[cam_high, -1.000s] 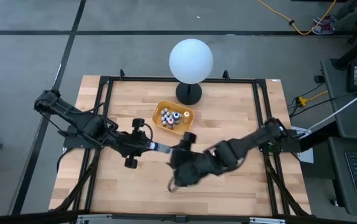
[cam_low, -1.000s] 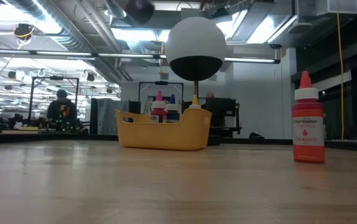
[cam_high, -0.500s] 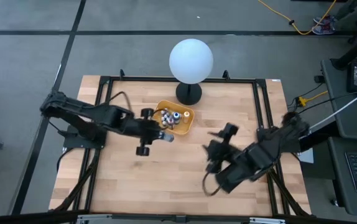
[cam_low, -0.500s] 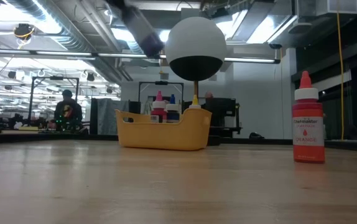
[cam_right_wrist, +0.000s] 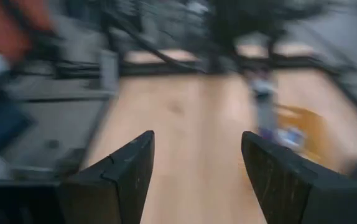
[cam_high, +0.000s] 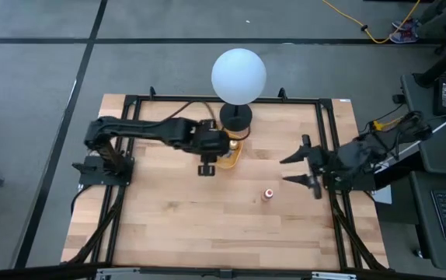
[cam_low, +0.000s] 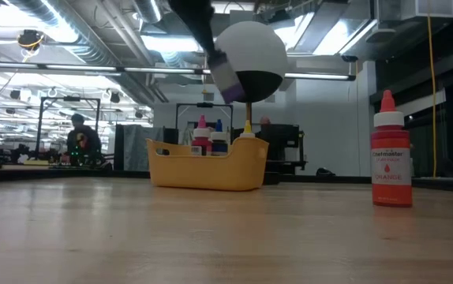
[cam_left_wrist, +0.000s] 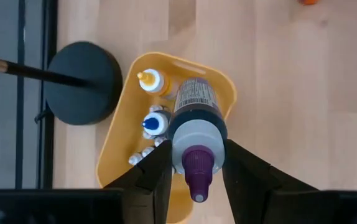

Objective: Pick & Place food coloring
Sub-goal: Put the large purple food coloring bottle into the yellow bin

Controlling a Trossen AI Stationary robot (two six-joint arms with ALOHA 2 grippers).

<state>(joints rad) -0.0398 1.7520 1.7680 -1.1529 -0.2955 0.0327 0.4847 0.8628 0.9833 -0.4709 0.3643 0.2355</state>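
An orange-capped food coloring bottle [cam_high: 268, 194] stands alone on the near worktop [cam_high: 168, 225]. At the right edge, the right gripper [cam_high: 304, 169] hangs with jaws spread, empty. Farther back, the left gripper [cam_left_wrist: 194, 163] pinches a purple-capped bottle [cam_left_wrist: 194, 134] over the yellow tray [cam_left_wrist: 117, 140] of bottles

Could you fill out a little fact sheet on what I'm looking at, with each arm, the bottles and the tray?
Left gripper: shut on purple-capped food coloring bottle, above yellow-orange plastic tray
Right gripper: open, empty, near table's right edge
Tray contents: several small bottles
Loose bottle: orange-capped food coloring bottle, upright on wooden table
Behind tray: white globe lamp
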